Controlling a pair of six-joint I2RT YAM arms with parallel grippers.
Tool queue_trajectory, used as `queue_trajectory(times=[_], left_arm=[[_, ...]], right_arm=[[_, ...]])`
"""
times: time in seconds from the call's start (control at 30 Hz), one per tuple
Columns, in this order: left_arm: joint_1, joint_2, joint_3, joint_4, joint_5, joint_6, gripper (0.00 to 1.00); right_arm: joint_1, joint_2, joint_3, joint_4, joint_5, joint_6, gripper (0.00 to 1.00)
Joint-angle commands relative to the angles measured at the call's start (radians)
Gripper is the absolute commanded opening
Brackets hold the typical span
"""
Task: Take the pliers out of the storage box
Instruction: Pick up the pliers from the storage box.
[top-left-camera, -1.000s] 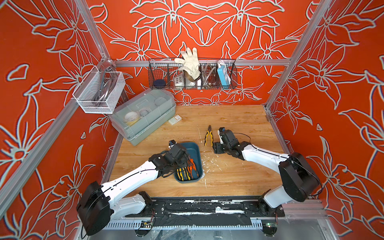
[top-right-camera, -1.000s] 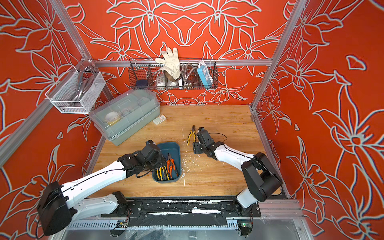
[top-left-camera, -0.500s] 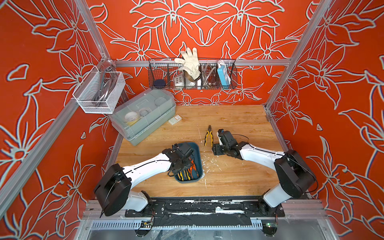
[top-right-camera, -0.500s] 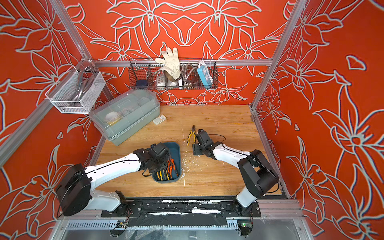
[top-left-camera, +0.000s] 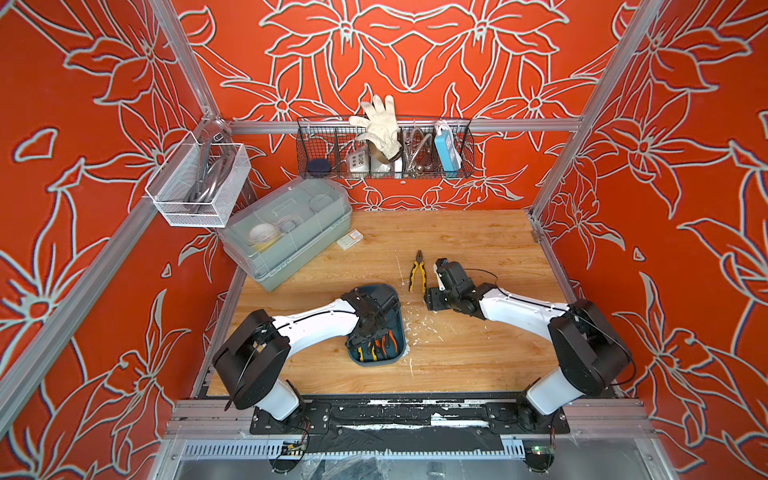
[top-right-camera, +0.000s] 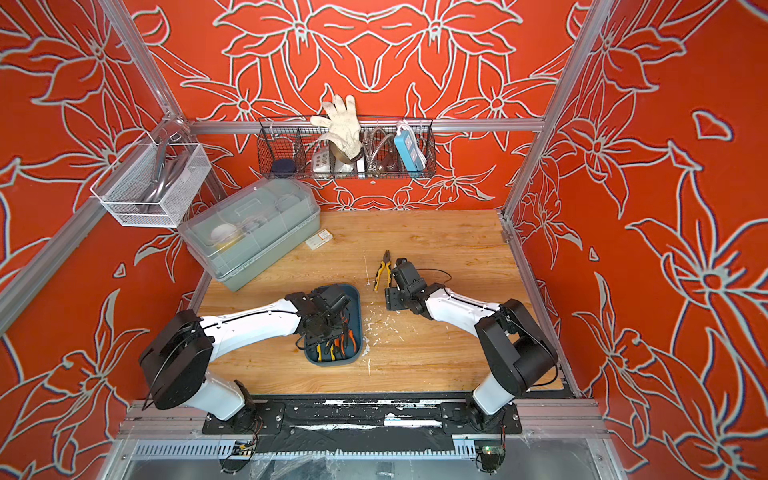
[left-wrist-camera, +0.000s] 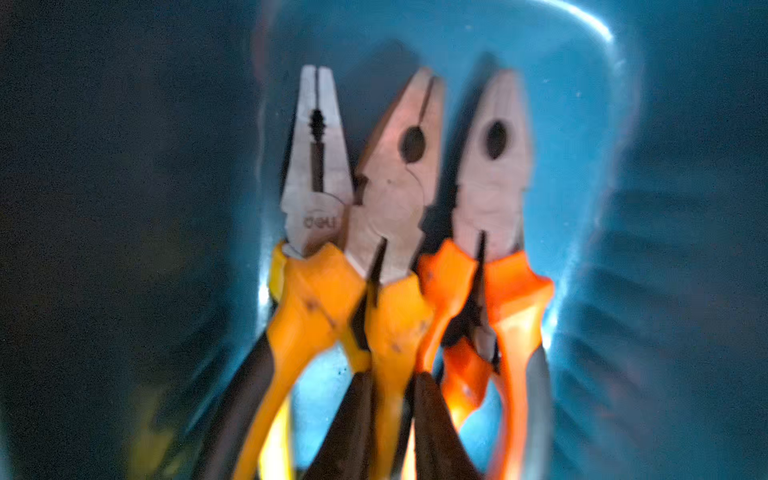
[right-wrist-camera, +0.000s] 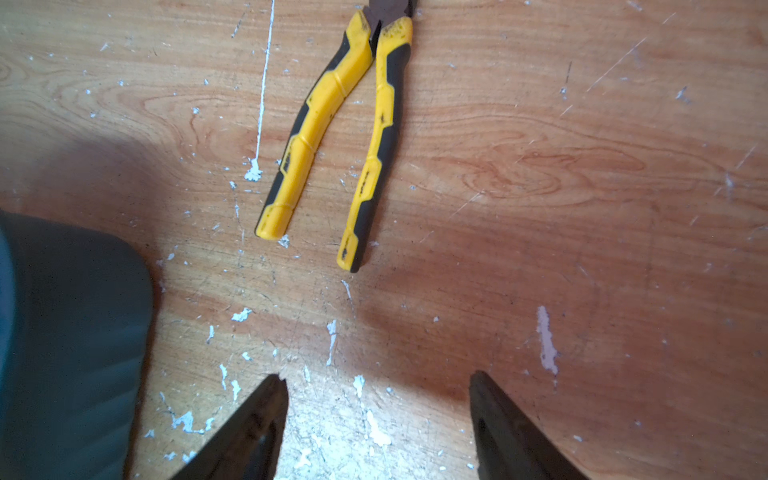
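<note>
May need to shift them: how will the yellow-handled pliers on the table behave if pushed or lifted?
The pliers are likely stiff and heavy for their size, given the metal head. They lie flat, so should slide, not roll. Their handles are splayed; lifted by one, the other may swing.

1. Both top views were bright, evenly lit and sharp throughout.
2. The left wrist view was dim and blurred: the pliers (left-wrist-camera: 395, 187) looked smeared, and glare streaked the storage box (left-wrist-camera: 598, 25) rim at upper right.
3. The right wrist view was sharper. Soft shadows crossed the desk (right-wrist-camera: 540, 166), and the dark fingers (right-wrist-camera: 249, 432) were soft-edged at the bottom.
</note>
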Motion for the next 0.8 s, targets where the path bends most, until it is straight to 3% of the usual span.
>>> queue_trajectory(times=[0.0, 0.1, 0.43, 0.77], left_arm=[[-0.006, -0.01, -0.003, -0.059, -0.01, -0.004, 0.13], [-0.006, -0.039, -0.006, -0.065, -0.017, -0.003, 0.0], [-0.005, -0.117, 0.002, -0.09, -0.066, 0.02, 0.0], [-0.006, -0.109, 0.132, -0.055, -0.075, 0.245, 0.0]], right_arm=[[0.002, 0.013, 0.028, -0.024, -0.002, 0.011, 0.72], [0.003, 0.015, 0.029, -0.024, -0.004, 0.011, 0.72], [0.003, 0.02, 0.032, -0.026, -0.006, 0.011, 0.72], [0.003, 0.01, 0.036, -0.039, 0.015, 0.009, 0.72]])
